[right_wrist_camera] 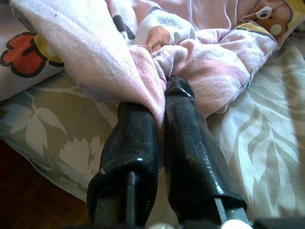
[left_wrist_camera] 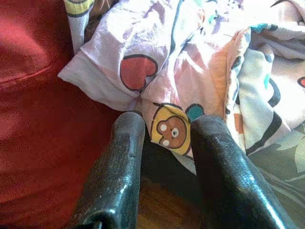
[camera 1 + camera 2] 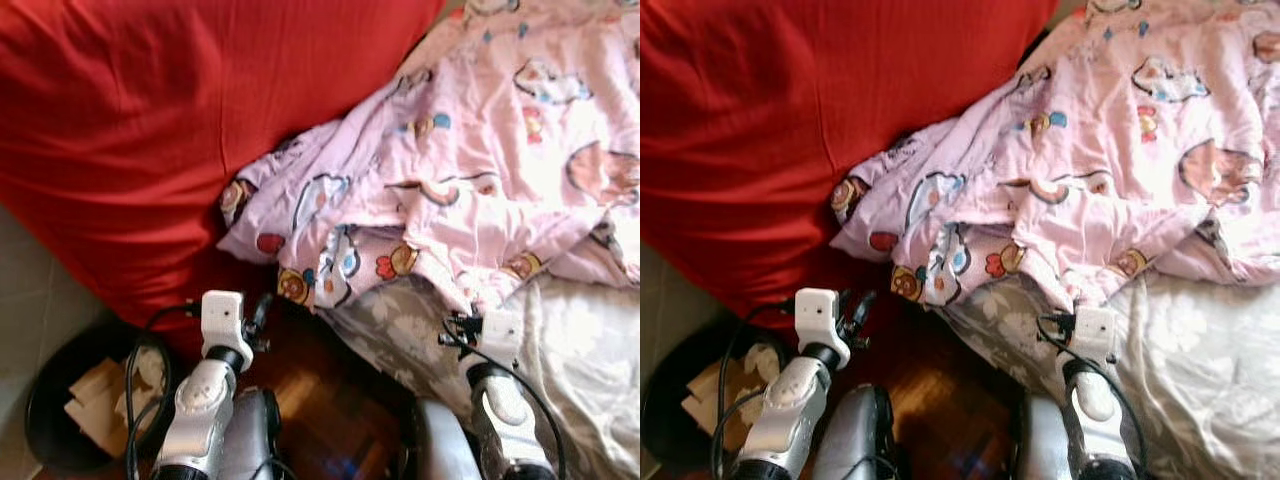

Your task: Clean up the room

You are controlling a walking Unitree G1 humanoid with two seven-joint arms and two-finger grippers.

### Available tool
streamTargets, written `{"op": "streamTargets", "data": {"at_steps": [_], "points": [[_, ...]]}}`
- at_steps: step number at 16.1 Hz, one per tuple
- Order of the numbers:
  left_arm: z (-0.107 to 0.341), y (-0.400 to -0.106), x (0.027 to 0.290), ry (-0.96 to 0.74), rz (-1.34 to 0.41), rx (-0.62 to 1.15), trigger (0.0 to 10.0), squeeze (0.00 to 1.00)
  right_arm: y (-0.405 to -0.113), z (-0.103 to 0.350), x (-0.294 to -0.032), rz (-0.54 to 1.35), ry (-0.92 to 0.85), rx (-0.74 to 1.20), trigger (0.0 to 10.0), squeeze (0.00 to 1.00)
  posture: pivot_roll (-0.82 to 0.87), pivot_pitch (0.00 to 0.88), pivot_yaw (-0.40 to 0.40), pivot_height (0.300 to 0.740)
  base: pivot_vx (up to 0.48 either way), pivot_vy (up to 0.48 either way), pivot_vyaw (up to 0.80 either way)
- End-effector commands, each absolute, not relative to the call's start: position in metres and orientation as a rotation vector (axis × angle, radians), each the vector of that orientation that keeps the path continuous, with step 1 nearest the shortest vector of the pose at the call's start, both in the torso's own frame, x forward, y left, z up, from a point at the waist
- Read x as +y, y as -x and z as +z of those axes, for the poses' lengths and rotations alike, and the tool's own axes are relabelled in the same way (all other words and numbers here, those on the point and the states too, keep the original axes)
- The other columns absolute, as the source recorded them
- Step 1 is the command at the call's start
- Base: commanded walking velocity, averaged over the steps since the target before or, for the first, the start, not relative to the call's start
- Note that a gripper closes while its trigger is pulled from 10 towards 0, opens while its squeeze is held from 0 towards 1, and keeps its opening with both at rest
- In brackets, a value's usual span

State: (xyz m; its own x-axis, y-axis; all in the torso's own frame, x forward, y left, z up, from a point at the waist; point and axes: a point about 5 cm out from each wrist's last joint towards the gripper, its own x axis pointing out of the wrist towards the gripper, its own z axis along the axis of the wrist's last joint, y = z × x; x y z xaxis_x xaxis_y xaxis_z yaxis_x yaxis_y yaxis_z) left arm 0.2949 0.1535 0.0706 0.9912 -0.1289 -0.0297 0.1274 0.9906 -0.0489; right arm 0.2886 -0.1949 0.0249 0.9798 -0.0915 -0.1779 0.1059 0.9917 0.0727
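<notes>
Pink cartoon-print blanket [image 3: 470, 190]: rumpled across the bed [image 3: 590, 370], lower edge overhanging the grey floral sheet [image 1: 57, 129], beside the red cushion [image 3: 140, 130]. Right gripper [image 1: 164, 95] fingers pinched shut on a fold of blanket; left gripper [image 2: 164, 129] fingers apart at its corner. Tidying barely begun; spreading and straightening left.

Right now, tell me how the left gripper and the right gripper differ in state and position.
The left gripper has its jaws apart, holding nothing; the right gripper has its jaws shut on a fold of the pink cartoon blanket.
The left gripper sits at the blanket's corner beside the red cushion; the right gripper is over the leaf-print sheet.
Both point at the same blanket.
</notes>
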Motion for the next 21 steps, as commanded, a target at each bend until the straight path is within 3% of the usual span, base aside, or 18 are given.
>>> {"op": "streamTargets", "data": {"at_steps": [1, 5, 11, 15, 21], "points": [[0.065, -0.292, 0.158, 0.032, -0.116, 0.052, 10.0, 0.0, -0.286, 0.025, -0.193, -0.096, -0.096, 0.17, 10.0, 0.0, 0.05, 0.147, 0.043, 0.6, 0.0, 0.0, 0.0], [0.063, -0.294, 0.157, 0.03, -0.115, 0.054, 10.0, 0.0, -0.29, 0.028, -0.194, -0.099, -0.106, 0.16, 10.0, 0.0, 0.05, 0.144, 0.037, 0.64, 0.0, 0.0, 0.0], [0.037, -0.286, 0.178, 0.023, -0.053, 0.163, 10.0, 0.0, -0.292, 0.029, -0.189, -0.101, -0.119, 0.161, 10.0, 0.0, 0.05, 0.155, 0.045, 0.695, 0.0, 0.0, 0.0], [-0.005, -0.263, 0.211, 0.104, 0.122, 0.374, 10.0, 0.0, -0.292, 0.029, -0.191, -0.097, -0.118, 0.158, 10.0, 0.0, 0.06, 0.149, 0.039, 0.74, 0.0, 0.0, 0.0], [-0.051, -0.218, 0.214, 0.089, 0.159, 0.637, 10.0, 0.0, -0.291, 0.029, -0.2, -0.136, -0.1, 0.158, 10.0, 0.0, 0.05, 0.11, 0.024, 0.74, 0.0, 0.0, 0.0]]}}
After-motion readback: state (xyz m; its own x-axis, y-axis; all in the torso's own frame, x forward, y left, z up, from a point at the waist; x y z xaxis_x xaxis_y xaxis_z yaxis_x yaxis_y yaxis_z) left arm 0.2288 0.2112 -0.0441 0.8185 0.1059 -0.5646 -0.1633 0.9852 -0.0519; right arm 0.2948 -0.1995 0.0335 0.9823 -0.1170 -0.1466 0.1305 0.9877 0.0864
